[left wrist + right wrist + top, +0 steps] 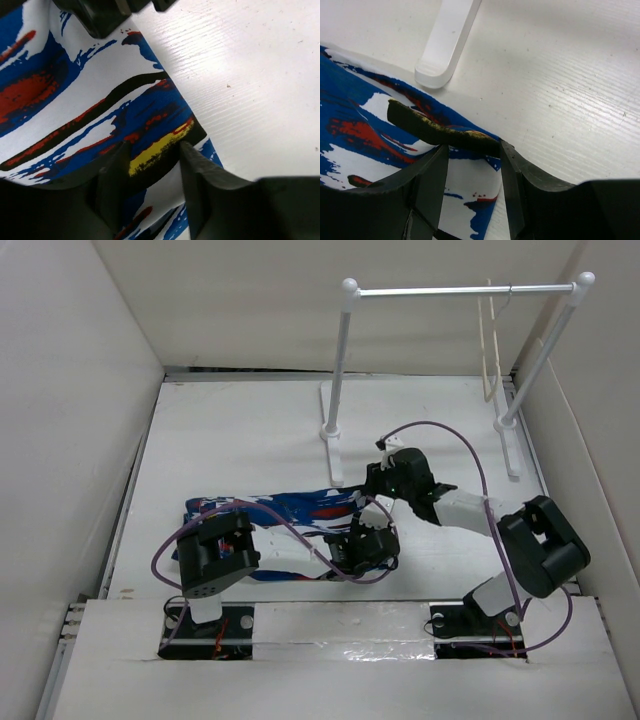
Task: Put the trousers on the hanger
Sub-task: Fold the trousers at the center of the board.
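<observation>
**Trousers flat on the table, both grippers at their right end**

We see the trousers (pixel 290 508) lying spread out on the table (pixel 230 430), running left to right across its near-middle part. The hanger (pixel 489 340) hangs at the far right from the crossbar of the rail stand (pixel 460 290), close to the right post and well apart from the trousers.

Both arms reach to the right end of the cloth. The right gripper (pixel 474 150) is low over the far-right corner, near the stand's left foot (pixel 445 45). In its wrist view the jaws stand partly apart. A dark strip of edging, lifted a little off the table, runs across in front of the fingertips, and its right end touches the right-hand finger. We do not see the cloth pinched there.

The left gripper (pixel 152 155) sits just nearer, over the near-right edge. Its jaws are also partly apart, astride a black and yellow patch at the hem. The cloth between them looks flat, not bunched or clamped. The bare table lies just to the right of that hem.
</observation>
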Available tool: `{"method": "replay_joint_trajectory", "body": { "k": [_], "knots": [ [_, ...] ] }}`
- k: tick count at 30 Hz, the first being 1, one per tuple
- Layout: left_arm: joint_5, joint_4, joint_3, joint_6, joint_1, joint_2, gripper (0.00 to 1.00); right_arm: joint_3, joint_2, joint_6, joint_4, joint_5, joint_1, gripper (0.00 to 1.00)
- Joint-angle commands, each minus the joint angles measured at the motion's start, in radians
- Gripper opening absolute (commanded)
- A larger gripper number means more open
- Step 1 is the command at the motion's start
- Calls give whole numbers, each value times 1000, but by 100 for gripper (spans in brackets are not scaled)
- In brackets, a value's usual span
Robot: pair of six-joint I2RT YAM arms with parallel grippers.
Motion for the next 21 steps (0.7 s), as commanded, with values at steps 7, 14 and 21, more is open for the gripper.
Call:
{"method": "replay_joint_trajectory", "body": {
  "k": [7,14,21],
  "knots": [
    [5,30,-6,-26,-3,-4,2,79,51,-19,39,38,5,21],
    [42,54,-38,-76,-35,-21,0,175,107,-22,26,56,-15,0],
    [74,91,-63,-97,-66,-12,0,221,175,-35,46,39,-71,0]
  ]
}}
